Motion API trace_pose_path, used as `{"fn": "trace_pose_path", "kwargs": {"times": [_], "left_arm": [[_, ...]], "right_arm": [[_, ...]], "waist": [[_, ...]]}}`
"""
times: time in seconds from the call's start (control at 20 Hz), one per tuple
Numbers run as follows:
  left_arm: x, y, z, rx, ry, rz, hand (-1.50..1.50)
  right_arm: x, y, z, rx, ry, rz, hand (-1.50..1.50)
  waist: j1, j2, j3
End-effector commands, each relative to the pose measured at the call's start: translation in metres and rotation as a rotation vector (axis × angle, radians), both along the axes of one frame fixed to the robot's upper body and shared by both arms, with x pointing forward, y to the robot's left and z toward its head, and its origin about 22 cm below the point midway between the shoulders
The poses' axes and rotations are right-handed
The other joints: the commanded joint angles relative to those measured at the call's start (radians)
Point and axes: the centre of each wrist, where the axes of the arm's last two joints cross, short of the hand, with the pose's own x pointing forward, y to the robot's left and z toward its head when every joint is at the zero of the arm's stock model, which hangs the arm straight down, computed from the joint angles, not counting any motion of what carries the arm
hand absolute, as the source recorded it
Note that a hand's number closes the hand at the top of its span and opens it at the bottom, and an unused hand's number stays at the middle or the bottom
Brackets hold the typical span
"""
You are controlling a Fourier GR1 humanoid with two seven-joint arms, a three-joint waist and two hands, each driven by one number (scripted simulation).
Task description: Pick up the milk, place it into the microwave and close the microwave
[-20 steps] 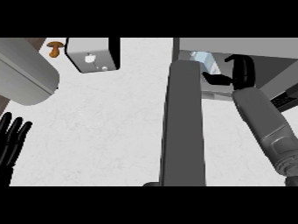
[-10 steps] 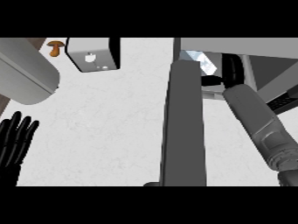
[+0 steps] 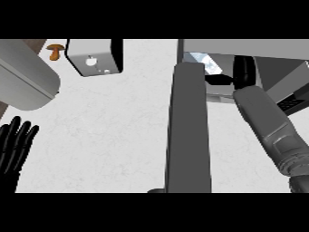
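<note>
- My right hand [image 3: 242, 72] is reaching into the microwave [image 3: 250, 47] at the top right; it is mostly hidden past the cavity edge, so I cannot tell from this view whether its fingers are curled on anything or spread.
- The milk [image 3: 207, 63] shows only as a pale blue-white patch just inside the opening, right beside that hand — touching or just apart, I can't say.
- The microwave door [image 3: 189, 131] stands open, a long dark slab running down the middle of the view, just left of my right forearm.
- Risk one, as I judge it: if I pull the arm out while the carton sits this near the front lip, a brush from the hand could tip it or drag it out.
- Risk two: swinging the door shut with the milk this close to the edge could jam against it.
- Risk three: the forearm runs close along the door — a sideways move could knock it.
- My left hand [image 3: 9, 152] rests at the lower left, fingers straight and slightly apart, well away from everything.
</note>
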Motion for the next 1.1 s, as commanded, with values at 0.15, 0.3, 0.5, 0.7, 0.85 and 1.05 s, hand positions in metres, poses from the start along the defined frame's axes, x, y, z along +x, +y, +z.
{"fn": "trace_pose_path", "kwargs": {"times": [0.15,0.3,0.5,0.7,0.85,1.05], "left_arm": [[0.003,-0.017,0.001,-0.005,0.001,-0.012,-1.50],[-0.003,0.000,0.004,0.015,0.008,0.006,-1.50],[-0.008,-0.006,0.001,-0.001,0.022,0.005,-1.50],[-0.014,-0.008,-0.006,0.006,0.001,0.004,-1.50],[-0.005,-0.016,-0.007,0.002,0.021,0.006,-1.50],[-0.025,-0.025,-0.012,0.001,0.026,-0.005,-1.50]], "right_arm": [[0.003,-0.006,0.006,0.015,-0.058,-0.049,-1.50],[-0.004,-0.038,0.003,0.012,-0.072,-0.045,-1.50],[0.002,-0.025,0.009,0.033,-0.104,-0.070,-1.50],[-0.006,-0.046,0.001,0.075,-0.095,-0.058,-1.50],[-0.009,-0.049,-0.004,0.139,-0.095,0.024,-1.50],[-0.016,-0.058,-0.012,0.208,-0.081,0.033,-1.50]], "waist": [[-0.005,0.001,0.000],[-0.023,-0.009,0.000],[-0.022,-0.010,-0.001],[-0.024,-0.012,-0.001],[-0.040,-0.015,-0.001],[-0.036,-0.019,-0.001]]}}
